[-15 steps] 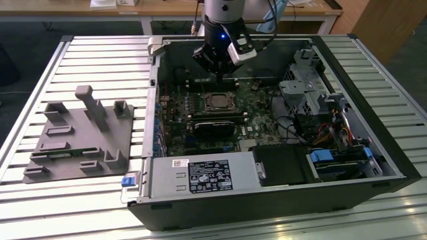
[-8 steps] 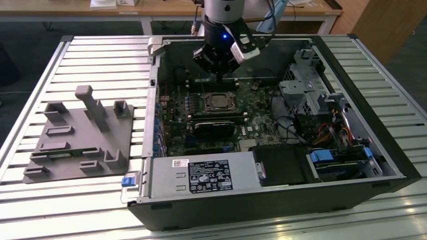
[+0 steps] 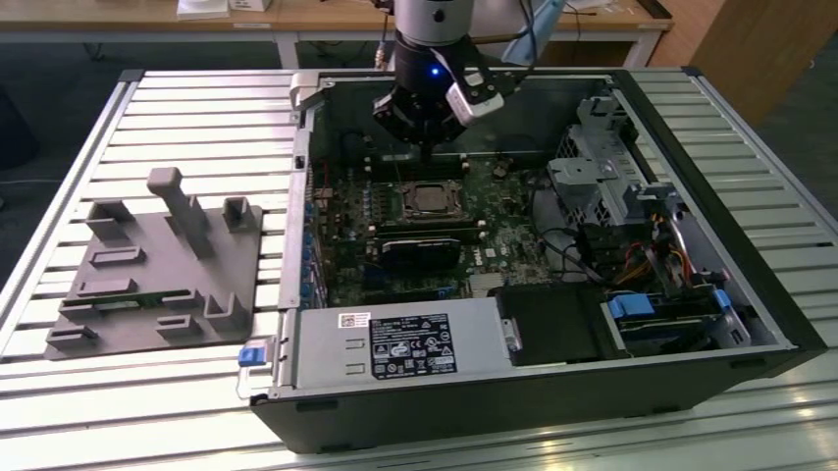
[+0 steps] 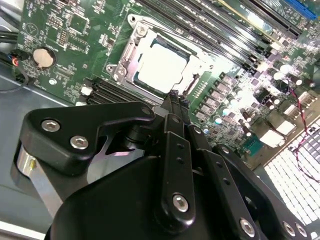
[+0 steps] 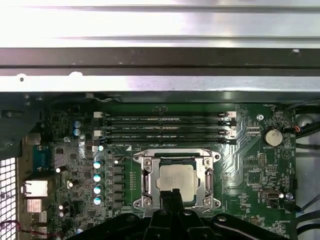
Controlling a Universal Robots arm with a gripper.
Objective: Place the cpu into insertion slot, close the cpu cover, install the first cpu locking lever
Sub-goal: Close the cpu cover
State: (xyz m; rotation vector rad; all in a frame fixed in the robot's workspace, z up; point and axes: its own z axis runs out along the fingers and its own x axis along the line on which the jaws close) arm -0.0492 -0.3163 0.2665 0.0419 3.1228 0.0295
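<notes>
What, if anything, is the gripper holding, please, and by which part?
Nothing, it seems: the gripper is shut and empty, its tip by the cpu cover.

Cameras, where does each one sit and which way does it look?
Exterior view: off the arm, high up, looking down into the open computer case; the arm shows reaching in.
First wrist view: on the arm, facing the cpu and memory slots; the gripper shows.
Second wrist view: on the arm, facing the cpu slantwise; the gripper shows.
Shared: both wrist views show gripper and cpu.
</notes>
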